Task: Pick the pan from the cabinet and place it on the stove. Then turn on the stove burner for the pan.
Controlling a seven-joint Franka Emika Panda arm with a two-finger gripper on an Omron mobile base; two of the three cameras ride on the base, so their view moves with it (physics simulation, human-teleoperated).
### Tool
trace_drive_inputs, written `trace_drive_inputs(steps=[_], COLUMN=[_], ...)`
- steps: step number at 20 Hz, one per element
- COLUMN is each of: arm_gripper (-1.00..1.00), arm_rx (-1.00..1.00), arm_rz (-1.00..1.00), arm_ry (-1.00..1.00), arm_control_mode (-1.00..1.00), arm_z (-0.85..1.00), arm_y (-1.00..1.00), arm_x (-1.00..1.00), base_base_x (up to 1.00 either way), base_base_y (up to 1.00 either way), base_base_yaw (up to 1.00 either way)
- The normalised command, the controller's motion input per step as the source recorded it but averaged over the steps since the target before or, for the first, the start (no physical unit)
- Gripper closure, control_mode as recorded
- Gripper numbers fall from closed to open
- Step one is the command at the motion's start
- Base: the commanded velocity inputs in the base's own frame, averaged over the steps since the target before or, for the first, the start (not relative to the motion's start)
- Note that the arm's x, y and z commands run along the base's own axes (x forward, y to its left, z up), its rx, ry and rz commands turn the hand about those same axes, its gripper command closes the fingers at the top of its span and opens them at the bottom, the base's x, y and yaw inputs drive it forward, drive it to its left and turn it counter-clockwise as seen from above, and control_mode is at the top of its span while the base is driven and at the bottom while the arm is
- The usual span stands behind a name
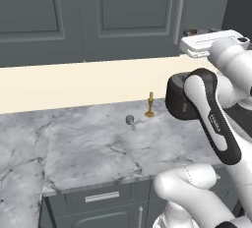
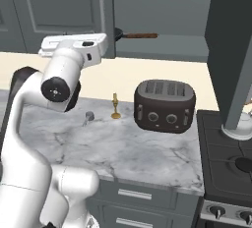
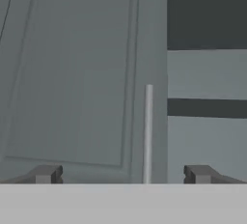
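Note:
The dark grey cabinet (image 2: 59, 6) hangs above the counter, its left door closed with a long silver handle (image 2: 102, 11). To the right of that door the grey shelf (image 2: 167, 45) lies in view. On it sits the black pan (image 2: 119, 34), partly hidden by the door's edge, its brownish handle (image 2: 141, 36) pointing right. My gripper (image 3: 122, 175) is open and empty, facing the closed door with the handle (image 3: 148, 131) between its fingertips (image 3: 46, 174), a little way off. The white hand (image 2: 74, 45) is level with the shelf, left of the pan. The black stove (image 2: 221, 158) is at lower right.
A dark four-slot toaster (image 2: 165, 105) stands on the marble counter (image 2: 123, 148) beside the stove. A small gold figurine (image 2: 115, 108) and a small grey object (image 2: 88, 117) sit near the wall. A dark swung-out cabinet door (image 2: 229, 50) hangs over the stove. Stove knobs (image 2: 216, 213) line its front.

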Motion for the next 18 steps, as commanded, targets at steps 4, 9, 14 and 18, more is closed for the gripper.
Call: trace_drive_inputs(steps=[4, 9, 14, 18], arm_gripper=[-1.00, -1.00, -1.00, -1.00], arm_rx=[0.00, 0.00, 0.00, 0.00], arm_rz=[0.00, 0.00, 0.00, 0.00], arm_ry=[-0.07, -0.03, -0.01, 0.00], arm_control_mode=[-1.00, -1.00, -1.00, -1.00], arm_z=[-0.05, 0.00, 0.00, 0.00], arm_y=[-0.01, 0.00, -0.03, -0.02], arm_x=[0.38, 0.43, 0.43, 0.43], base_base_x=[0.00, 0.00, 0.00, 0.00], base_base_y=[0.00, 0.00, 0.00, 0.00], base_base_yaw=[0.00, 0.00, 0.00, 0.00])
